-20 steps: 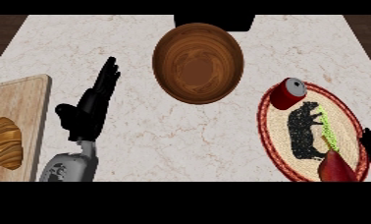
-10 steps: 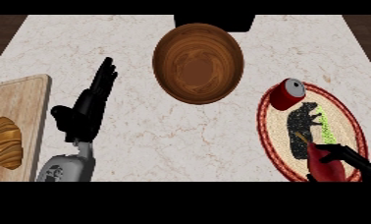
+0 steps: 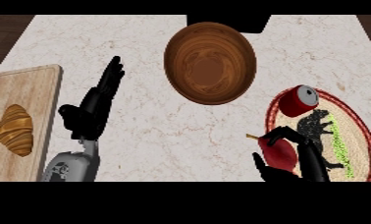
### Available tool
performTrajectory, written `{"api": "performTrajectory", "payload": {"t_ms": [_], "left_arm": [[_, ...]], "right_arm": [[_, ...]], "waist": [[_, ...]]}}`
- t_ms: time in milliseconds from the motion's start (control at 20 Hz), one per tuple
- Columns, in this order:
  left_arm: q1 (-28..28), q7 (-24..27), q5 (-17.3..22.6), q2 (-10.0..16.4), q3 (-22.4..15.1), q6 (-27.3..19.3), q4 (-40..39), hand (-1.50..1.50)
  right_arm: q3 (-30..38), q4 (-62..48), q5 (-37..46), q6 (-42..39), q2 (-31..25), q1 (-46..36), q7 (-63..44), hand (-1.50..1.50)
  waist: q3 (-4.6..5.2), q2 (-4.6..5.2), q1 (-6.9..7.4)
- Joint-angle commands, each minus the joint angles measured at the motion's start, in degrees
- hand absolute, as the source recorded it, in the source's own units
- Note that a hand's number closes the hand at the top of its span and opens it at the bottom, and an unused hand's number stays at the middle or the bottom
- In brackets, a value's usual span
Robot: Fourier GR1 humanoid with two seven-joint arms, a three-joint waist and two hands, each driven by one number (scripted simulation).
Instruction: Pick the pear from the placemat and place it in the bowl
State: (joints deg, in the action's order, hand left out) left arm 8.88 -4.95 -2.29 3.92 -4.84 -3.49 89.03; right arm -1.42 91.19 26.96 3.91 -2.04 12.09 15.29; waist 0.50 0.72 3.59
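**A:** What's on the far left?

**B:** A wooden board [image 3: 33, 95] at the edge of the counter [image 3: 145, 139], with a croissant [image 3: 16, 129] lying on it. Just right of the board is the left hand [image 3: 92, 109]. It is open, with fingers straight and pointing up the view, and it holds nothing.

**A:** And the middle?

**B:** The bowl [image 3: 210, 66] sits toward the far side of the counter, its bare wooden inside showing.

**A:** Where is the pear?

**B:** At the lower right, on the left rim of the placemat [image 3: 357, 137] and well apart from the bowl. The pear [image 3: 279, 153] is dark red, with its stem pointing left. The right hand [image 3: 311, 163] comes in from the lower edge and grips it, fingers [image 3: 291, 132] curled over the top. I can't tell whether the pear is resting on the mat or lifted off it.

**A:** Anything else there?

**B:** A red can [image 3: 297, 101] is on the mat, just above the pear. A black animal shape and a green stripe mark the mat.
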Motion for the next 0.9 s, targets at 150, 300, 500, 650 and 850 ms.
{"api": "performTrajectory", "payload": {"t_ms": [150,300,500,650,850], "left_arm": [[1.63,-0.54,0.32,-0.71,-1.52,1.38,-0.84,0.00],[1.97,-0.61,-0.31,-1.61,-2.37,0.81,-1.14,0.00],[2.07,-1.10,-0.28,-1.28,-2.14,1.05,-2.04,0.00],[2.10,-0.45,-0.29,-0.82,-2.03,1.61,-2.88,0.00],[2.82,-1.41,-0.47,-1.14,-1.67,0.69,-2.54,0.00]], "right_arm": [[-14.44,0.93,0.53,15.83,1.99,-11.75,-14.84,1.50],[-18.56,1.51,4.08,24.06,2.02,-17.22,-19.17,1.50],[-21.68,1.10,12.31,31.43,2.03,-25.38,-27.50,1.50],[-23.09,-0.74,17.62,34.83,2.04,-30.26,-34.92,1.50],[-23.35,-3.93,23.82,34.83,2.04,-37.31,-45.46,1.50]], "waist": [[-0.32,-0.09,3.15],[-0.20,-0.48,3.49],[0.20,-0.76,3.54],[0.37,-0.80,2.89],[0.47,-1.31,2.74]]}}
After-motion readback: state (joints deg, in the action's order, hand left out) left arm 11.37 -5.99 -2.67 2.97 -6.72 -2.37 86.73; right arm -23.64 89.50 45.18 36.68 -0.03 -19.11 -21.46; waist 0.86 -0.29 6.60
